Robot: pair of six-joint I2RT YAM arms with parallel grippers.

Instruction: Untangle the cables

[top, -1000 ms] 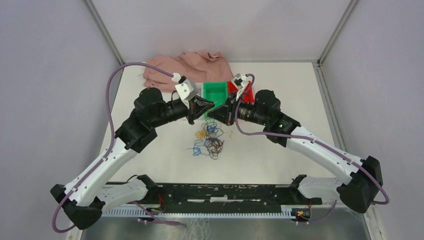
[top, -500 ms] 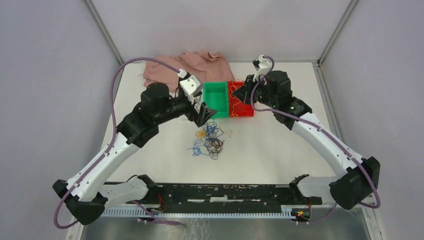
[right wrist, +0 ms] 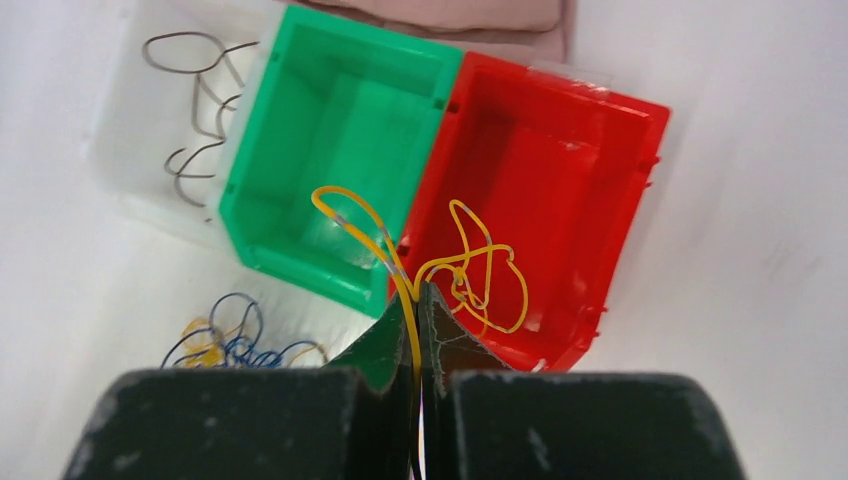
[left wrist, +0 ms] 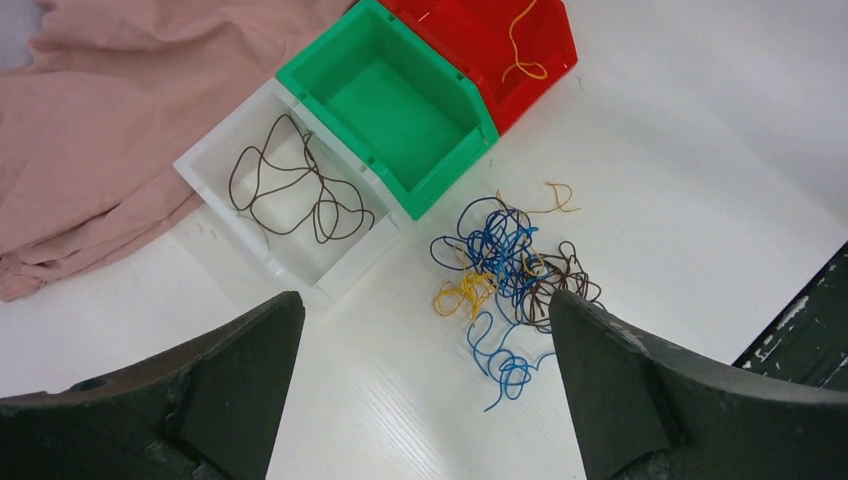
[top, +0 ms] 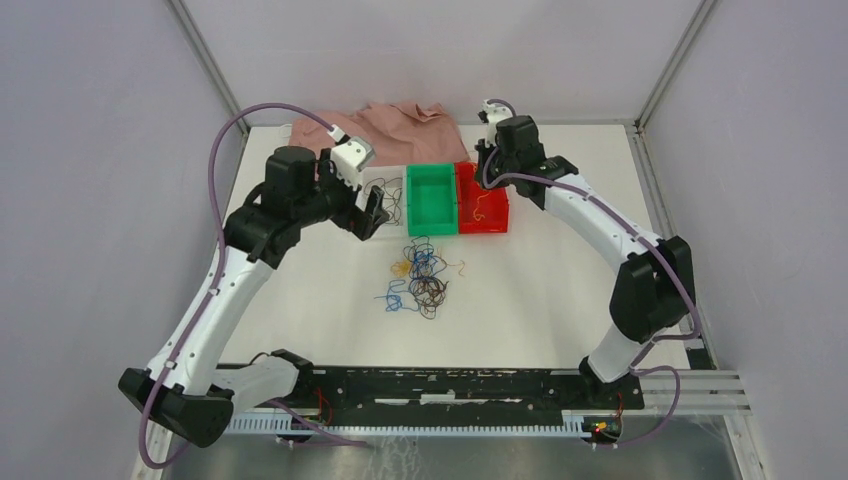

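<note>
The right gripper (right wrist: 418, 300), clamped on a yellow wire (right wrist: 345, 205), hangs over the seam between green bin (right wrist: 375, 38) and red bin (right wrist: 600, 200). Released here, the springy loop could drop into the wrong bin. The left gripper (left wrist: 422, 300) gapes empty above the table (left wrist: 700, 150), where the tangle (left wrist: 505, 265) lies just before the bins.

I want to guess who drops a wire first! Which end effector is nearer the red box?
Right. The right end effector hangs above the edge of the red box, pinching a yellow wire. The left end effector is open by the white box, past the green box.
</note>
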